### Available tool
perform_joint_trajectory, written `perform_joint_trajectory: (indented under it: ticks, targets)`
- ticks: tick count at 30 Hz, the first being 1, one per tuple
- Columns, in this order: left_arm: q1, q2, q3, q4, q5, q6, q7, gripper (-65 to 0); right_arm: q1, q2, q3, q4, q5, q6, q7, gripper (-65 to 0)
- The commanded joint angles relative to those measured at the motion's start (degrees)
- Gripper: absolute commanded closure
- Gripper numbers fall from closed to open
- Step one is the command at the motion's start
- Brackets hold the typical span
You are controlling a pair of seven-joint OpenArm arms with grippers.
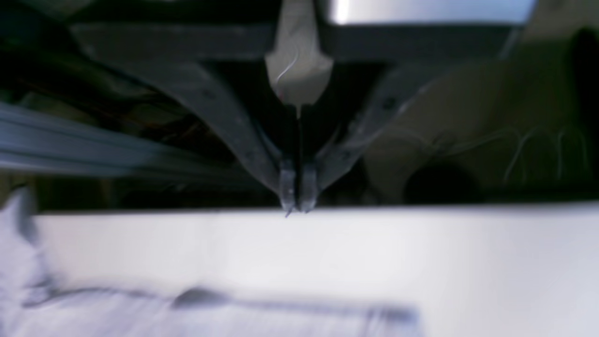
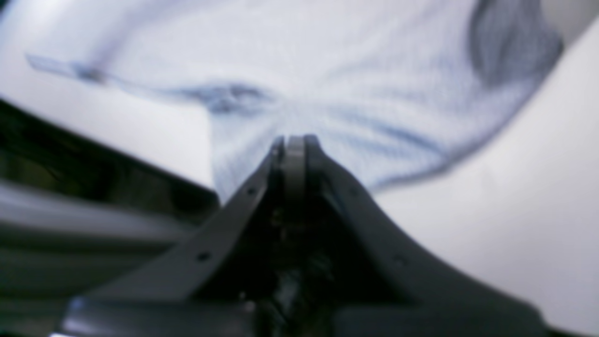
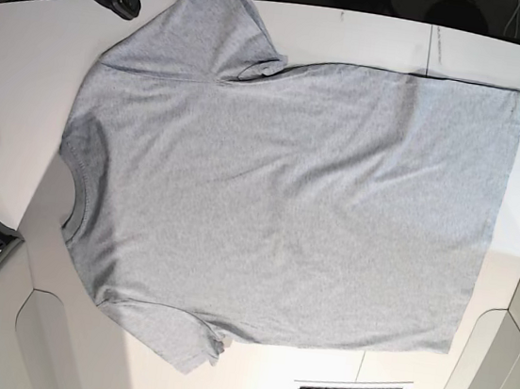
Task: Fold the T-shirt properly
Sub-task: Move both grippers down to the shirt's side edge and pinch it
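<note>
**A:** What is lying across the white table (image 3: 32, 43)?

**B:** The T-shirt (image 3: 288, 198), heather grey, is lying spread flat over most of it, plain side showing, with soft creases near both sleeves. Its long axis is running left to right in the base view, collar pointing left, hem right.

**A:** And where is the right tool (image 2: 295, 140) sitting?

**B:** It is hovering at the shirt's edge, jaws pressed together; no cloth is pinched.

**A:** The left tool (image 1: 297, 206)?

**B:** It is hanging over bare table, tips closed on nothing, with the shirt's edge lying nearer its camera, apart from the tips.
</note>
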Motion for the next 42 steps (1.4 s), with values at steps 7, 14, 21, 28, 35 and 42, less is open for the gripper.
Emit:
perform_joint_trajectory:
  ticks: [7, 14, 21, 28, 35, 42]
  targets:
    - [-4.5, -0.4, -3.2, 3.9, -13.9, -0.5, 11.6, 0.0, 7.0, -9.4, 3.7, 1.1, 18.8, 12.8, -13.0, 0.0]
    - [-7.6, 0.0, -3.2, 3.9, -12.0, -0.5, 11.9, 0.0, 12.0, -17.0, 10.6, 1.1, 23.2, 12.4, -20.4, 0.0]
    - [-8.5, 0.2, -3.2, 3.9, -12.8, -0.5, 11.9, 0.0, 13.1, -20.2, 15.5, 1.1, 21.2, 12.4, -20.4, 0.0]
    - [-12.7, 0.8, -3.2, 3.9, -12.5, -0.5, 11.9, -19.9, 13.3, -25.4, 15.5, 1.1, 15.0, 12.3, -20.5, -21.5]
    - [-14.4, 0.9, -3.2, 3.8, -11.3, -0.5, 11.9, -23.9, 19.4, -26.6, 15.5, -1.4, 4.3, 2.9, -23.2, -33.4]
    - [-14.4, 0.8, -3.2, 3.8, -11.2, -0.5, 11.9, -23.9, 28.5, -26.3, 16.9, -15.6, 4.5, 1.4, -24.8, -33.4]
